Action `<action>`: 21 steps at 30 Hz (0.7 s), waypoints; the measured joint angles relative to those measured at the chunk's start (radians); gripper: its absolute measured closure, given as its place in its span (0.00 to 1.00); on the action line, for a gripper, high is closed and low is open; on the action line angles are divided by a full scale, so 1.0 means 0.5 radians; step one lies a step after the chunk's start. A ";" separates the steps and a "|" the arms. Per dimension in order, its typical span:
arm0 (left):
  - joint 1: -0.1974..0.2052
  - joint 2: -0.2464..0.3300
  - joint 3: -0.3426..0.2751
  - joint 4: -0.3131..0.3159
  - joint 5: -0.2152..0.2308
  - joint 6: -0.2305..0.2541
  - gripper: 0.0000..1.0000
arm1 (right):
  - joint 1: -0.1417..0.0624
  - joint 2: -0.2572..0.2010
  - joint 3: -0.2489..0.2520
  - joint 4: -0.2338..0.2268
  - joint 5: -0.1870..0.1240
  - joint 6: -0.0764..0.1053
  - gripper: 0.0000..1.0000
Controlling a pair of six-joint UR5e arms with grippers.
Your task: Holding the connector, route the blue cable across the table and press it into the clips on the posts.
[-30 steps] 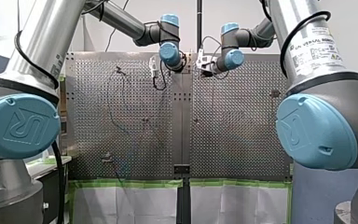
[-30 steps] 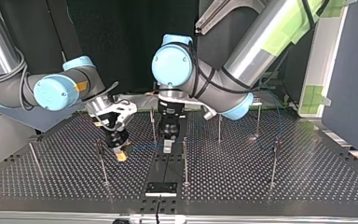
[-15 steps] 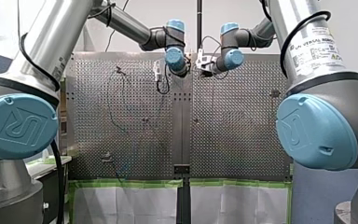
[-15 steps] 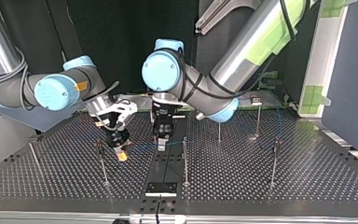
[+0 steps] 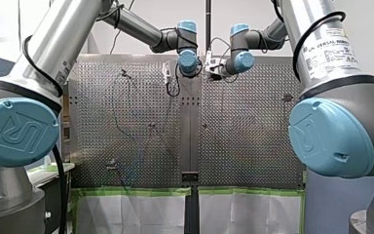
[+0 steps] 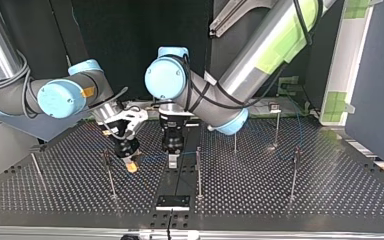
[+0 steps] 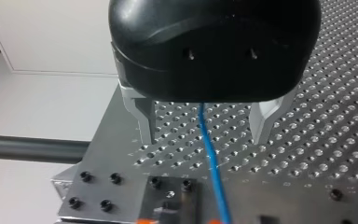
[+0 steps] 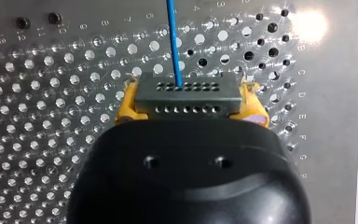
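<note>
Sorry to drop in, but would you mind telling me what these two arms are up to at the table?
My right gripper holds the grey connector clamped between its yellow pads, low over the perforated table, with the blue cable leading out of it. My left gripper hangs open close beside it, its metal fingers straddling the cable without touching it. The thin posts stand around them; whether the cable sits in any clip I cannot tell.
</note>
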 joint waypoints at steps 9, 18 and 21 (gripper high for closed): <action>0.021 -0.064 0.050 0.019 0.009 0.002 0.02 | 0.000 0.000 0.000 0.000 0.001 0.000 1.00; 0.024 -0.176 0.189 -0.036 0.010 0.008 0.02 | 0.000 0.000 0.000 -0.002 -0.002 0.000 1.00; 0.024 -0.222 0.238 -0.045 0.001 0.007 0.02 | 0.000 0.000 0.000 -0.001 -0.004 0.000 1.00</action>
